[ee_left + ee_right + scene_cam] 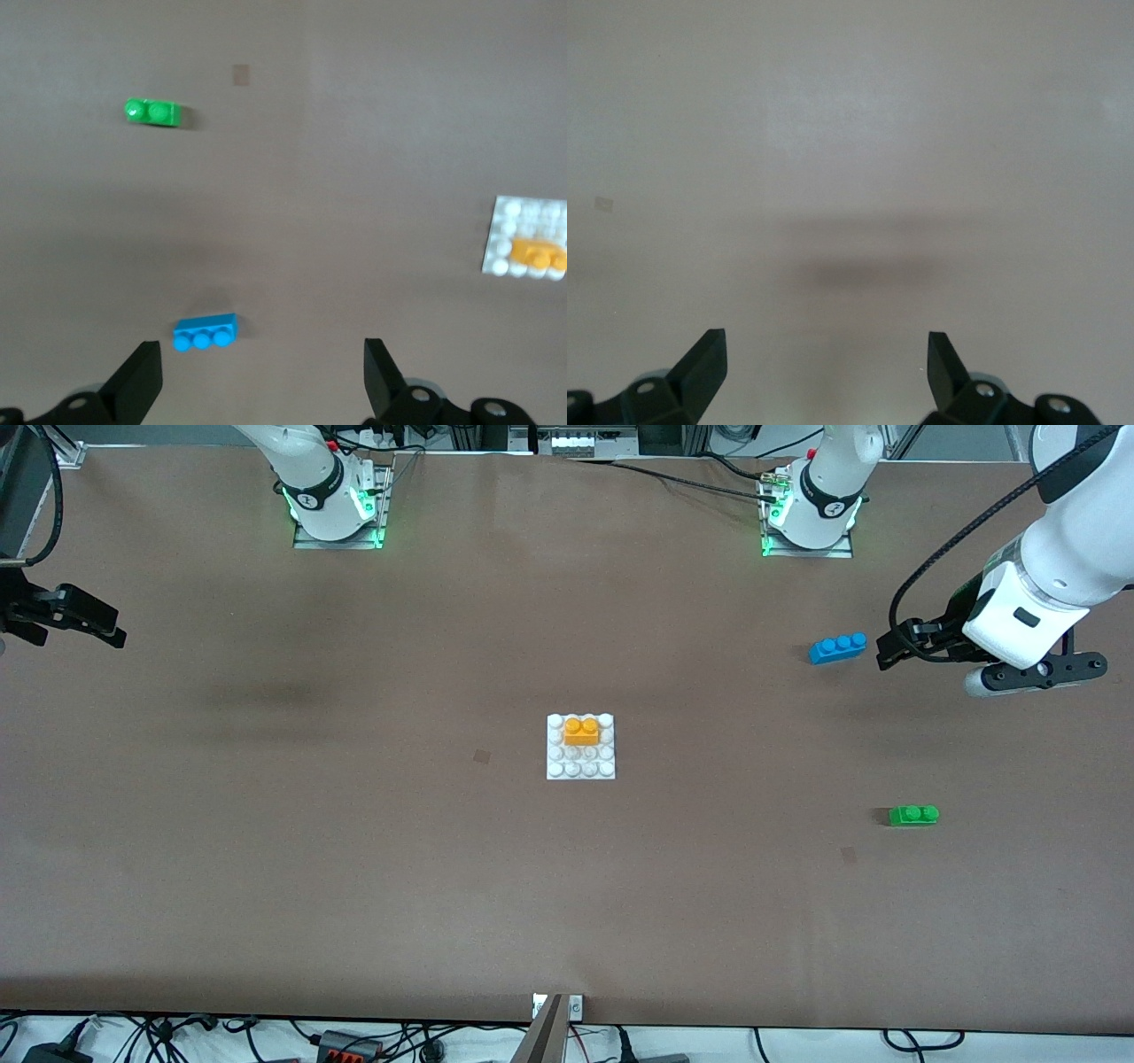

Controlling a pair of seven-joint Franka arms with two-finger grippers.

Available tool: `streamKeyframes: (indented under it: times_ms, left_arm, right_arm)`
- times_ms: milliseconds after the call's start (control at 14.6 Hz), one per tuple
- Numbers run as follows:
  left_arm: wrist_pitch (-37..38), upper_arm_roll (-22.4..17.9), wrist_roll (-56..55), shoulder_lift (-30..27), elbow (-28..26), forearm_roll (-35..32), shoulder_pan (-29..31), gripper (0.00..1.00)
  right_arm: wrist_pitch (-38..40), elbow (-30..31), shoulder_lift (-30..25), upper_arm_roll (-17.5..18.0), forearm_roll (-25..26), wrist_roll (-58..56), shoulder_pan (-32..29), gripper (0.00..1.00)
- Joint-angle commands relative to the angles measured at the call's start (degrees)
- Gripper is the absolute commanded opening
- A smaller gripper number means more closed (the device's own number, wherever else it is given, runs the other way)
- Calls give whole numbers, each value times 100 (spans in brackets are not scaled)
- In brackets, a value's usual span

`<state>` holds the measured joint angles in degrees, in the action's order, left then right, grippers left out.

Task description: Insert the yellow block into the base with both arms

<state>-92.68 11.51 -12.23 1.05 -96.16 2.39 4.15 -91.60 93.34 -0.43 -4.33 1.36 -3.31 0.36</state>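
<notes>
The yellow block sits seated on the white studded base at the table's middle, on the base's rows farther from the front camera. Both also show in the left wrist view, the block on the base. My left gripper is open and empty, up over the table beside the blue brick, toward the left arm's end; its own view shows the jaws wide apart. My right gripper is open and empty over bare table at the right arm's end.
A blue three-stud brick lies near the left gripper and shows in the left wrist view. A green two-stud brick lies nearer the front camera, also in the left wrist view. The arm bases stand at the table's back edge.
</notes>
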Motion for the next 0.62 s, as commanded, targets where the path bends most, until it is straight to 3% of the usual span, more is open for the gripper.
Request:
streamKeyframes:
  times_ms: [0,548]
  left_arm:
    - [215,26,511,89,256,68,16,100]
    - [250,26,511,98,256,86,25,100]
  right_arm:
    - [81,-88,8,3,22,41,-27,100]
    - [90,-88,8,3,22,32,-27,100]
